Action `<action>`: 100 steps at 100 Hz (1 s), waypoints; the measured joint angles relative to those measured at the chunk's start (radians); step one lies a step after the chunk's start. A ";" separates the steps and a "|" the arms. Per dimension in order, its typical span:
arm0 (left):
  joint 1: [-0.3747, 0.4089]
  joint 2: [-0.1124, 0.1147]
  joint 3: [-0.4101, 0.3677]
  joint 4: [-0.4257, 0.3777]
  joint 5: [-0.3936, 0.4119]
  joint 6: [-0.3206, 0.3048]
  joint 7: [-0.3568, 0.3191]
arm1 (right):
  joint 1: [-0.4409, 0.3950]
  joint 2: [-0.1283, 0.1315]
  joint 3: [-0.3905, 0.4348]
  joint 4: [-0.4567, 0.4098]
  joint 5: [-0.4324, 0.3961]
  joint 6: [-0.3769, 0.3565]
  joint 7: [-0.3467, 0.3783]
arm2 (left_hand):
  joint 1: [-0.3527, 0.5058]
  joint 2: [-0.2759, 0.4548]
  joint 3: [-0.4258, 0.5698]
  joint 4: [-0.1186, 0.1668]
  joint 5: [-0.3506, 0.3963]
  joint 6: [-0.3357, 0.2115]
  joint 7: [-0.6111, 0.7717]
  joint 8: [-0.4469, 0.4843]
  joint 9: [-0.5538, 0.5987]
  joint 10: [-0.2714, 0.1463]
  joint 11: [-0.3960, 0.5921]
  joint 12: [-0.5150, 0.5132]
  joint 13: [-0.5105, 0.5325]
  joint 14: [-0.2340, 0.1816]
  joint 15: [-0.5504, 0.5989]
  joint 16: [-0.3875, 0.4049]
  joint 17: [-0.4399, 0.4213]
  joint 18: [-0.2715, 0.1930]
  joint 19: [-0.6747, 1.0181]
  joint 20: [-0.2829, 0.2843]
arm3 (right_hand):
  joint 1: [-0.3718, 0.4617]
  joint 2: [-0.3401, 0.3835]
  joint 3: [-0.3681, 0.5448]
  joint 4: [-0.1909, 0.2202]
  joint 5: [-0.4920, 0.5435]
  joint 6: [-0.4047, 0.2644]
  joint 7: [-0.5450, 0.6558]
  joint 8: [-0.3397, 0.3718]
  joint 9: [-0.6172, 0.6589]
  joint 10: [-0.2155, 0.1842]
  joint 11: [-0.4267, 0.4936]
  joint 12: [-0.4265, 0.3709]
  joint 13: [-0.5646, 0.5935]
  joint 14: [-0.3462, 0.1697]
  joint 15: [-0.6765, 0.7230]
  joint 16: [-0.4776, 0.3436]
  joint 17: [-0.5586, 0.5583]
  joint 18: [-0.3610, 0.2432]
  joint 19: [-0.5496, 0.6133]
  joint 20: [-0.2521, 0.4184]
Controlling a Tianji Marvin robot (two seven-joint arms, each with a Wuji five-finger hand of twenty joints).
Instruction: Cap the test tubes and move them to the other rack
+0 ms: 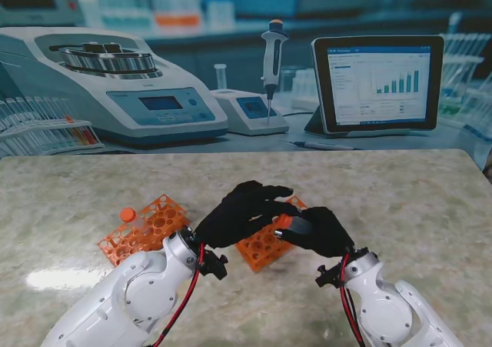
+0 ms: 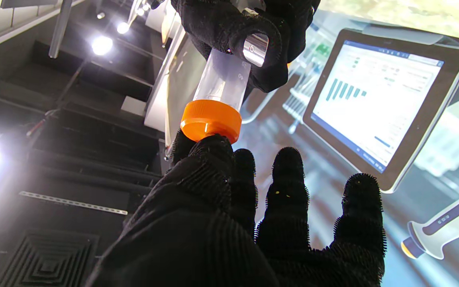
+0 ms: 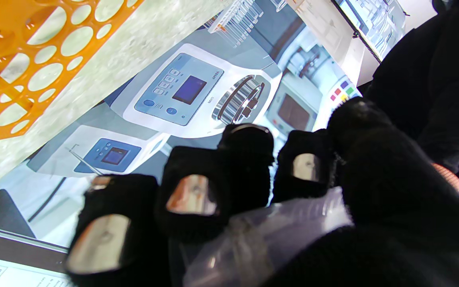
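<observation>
While gloved right hand (image 1: 319,230) grips clear tube (image 2: 223,77), ribbed orange cap (image 2: 211,120) on.

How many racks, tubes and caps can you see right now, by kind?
Orange racks: 2, the left rack and the right rack
Test tubes: 2, the tube in the right hand and the one in the left rack
Orange caps: 2, the cap at the left hand fingertips, plus the cap on the tube in the left rack
Total: 6
</observation>
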 measured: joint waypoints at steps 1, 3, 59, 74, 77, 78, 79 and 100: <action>0.000 0.000 0.000 0.000 0.000 0.000 0.000 | 0.000 0.000 0.000 0.000 0.000 0.000 0.000 | 0.000 0.000 -0.004 0.000 0.000 0.006 -0.001 -0.001 0.000 0.000 0.000 0.000 0.000 0.000 0.000 0.000 0.000 0.000 0.000 0.000 | 0.000 0.000 0.000 0.000 0.000 0.000 0.000 0.000 0.000 0.000 0.000 0.000 0.000 0.000 0.000 0.000 0.000 0.000 0.000 0.000; 0.000 0.000 0.000 -0.001 -0.001 0.000 -0.001 | 0.000 0.000 0.000 0.000 0.000 0.000 0.000 | -0.001 0.001 -0.014 0.000 -0.008 0.012 -0.006 -0.003 0.000 0.000 0.000 0.000 0.000 0.000 0.000 0.000 0.000 0.000 0.000 0.000 | 0.000 0.000 0.000 0.000 0.000 0.000 0.000 0.000 0.000 0.000 0.000 0.000 0.000 0.000 0.000 0.000 0.000 0.000 0.000 0.000; 0.019 0.000 -0.022 -0.019 0.006 0.013 0.006 | 0.000 -0.001 0.000 -0.003 0.001 0.000 -0.001 | -0.177 -0.028 -0.204 0.036 -0.026 0.205 -0.003 0.139 -0.052 0.037 -0.011 0.000 -0.008 0.000 0.000 0.000 -0.002 -0.004 -0.011 0.000 | 0.000 0.001 -0.001 0.000 0.000 0.000 0.000 0.000 0.000 0.000 0.000 0.000 0.000 0.000 0.000 0.000 0.000 0.000 0.000 0.000; 0.016 0.000 -0.021 -0.018 0.014 0.027 0.010 | 0.000 -0.001 0.001 -0.003 0.001 0.000 -0.002 | -0.217 -0.082 -0.187 0.037 -0.085 0.228 0.040 0.202 -0.085 0.038 -0.012 0.000 -0.016 0.000 0.001 0.010 -0.002 -0.004 -0.011 0.000 | 0.000 0.001 -0.001 0.000 0.000 0.000 0.000 0.000 0.000 0.000 0.000 0.000 0.000 0.000 0.000 0.000 0.000 0.000 0.000 0.000; 0.015 0.000 -0.020 -0.017 0.014 0.030 0.010 | 0.000 -0.001 0.001 -0.003 0.001 0.000 -0.002 | -0.230 -0.095 -0.173 0.039 -0.099 0.230 0.054 0.214 -0.086 0.038 -0.011 0.000 -0.016 0.000 0.001 0.012 -0.002 -0.004 -0.011 0.000 | 0.000 0.001 -0.001 0.000 0.000 -0.001 0.000 0.000 0.000 0.000 0.000 0.000 0.000 0.000 0.000 0.000 0.000 0.000 0.000 0.000; 0.014 0.000 -0.020 -0.016 0.014 0.031 0.010 | 0.000 -0.001 0.001 -0.003 0.001 0.000 -0.002 | -0.230 -0.098 -0.175 0.034 -0.105 0.231 0.059 0.215 -0.088 0.038 -0.011 0.000 -0.016 0.000 0.001 0.013 -0.002 -0.004 -0.011 0.000 | 0.000 0.001 -0.001 0.000 0.000 -0.001 0.000 0.000 0.000 0.000 0.000 0.000 0.000 0.000 0.000 0.000 0.000 0.000 0.000 0.000; 0.013 0.000 -0.020 -0.015 0.014 0.031 0.010 | 0.000 -0.001 0.001 -0.003 0.001 0.000 -0.002 | -0.230 -0.103 -0.169 0.035 -0.107 0.231 0.059 0.217 -0.093 0.038 -0.011 0.000 -0.016 0.000 0.001 0.015 -0.002 -0.004 -0.011 0.000 | 0.000 0.001 -0.001 0.000 0.000 -0.001 0.000 0.000 0.000 0.000 0.000 0.000 0.000 0.000 0.000 0.000 0.000 0.000 0.000 0.000; 0.002 0.000 -0.011 -0.009 0.037 0.055 0.019 | 0.000 -0.001 0.001 -0.004 0.001 0.000 -0.003 | -0.342 -0.200 0.035 0.020 -0.134 0.242 0.103 0.276 -0.112 0.042 -0.011 0.021 -0.016 0.000 0.001 0.022 -0.002 -0.004 -0.012 0.000 | 0.000 0.001 -0.001 0.000 0.000 -0.001 0.000 0.000 0.000 0.000 0.000 0.000 0.000 0.000 0.000 0.000 0.000 0.000 0.000 0.000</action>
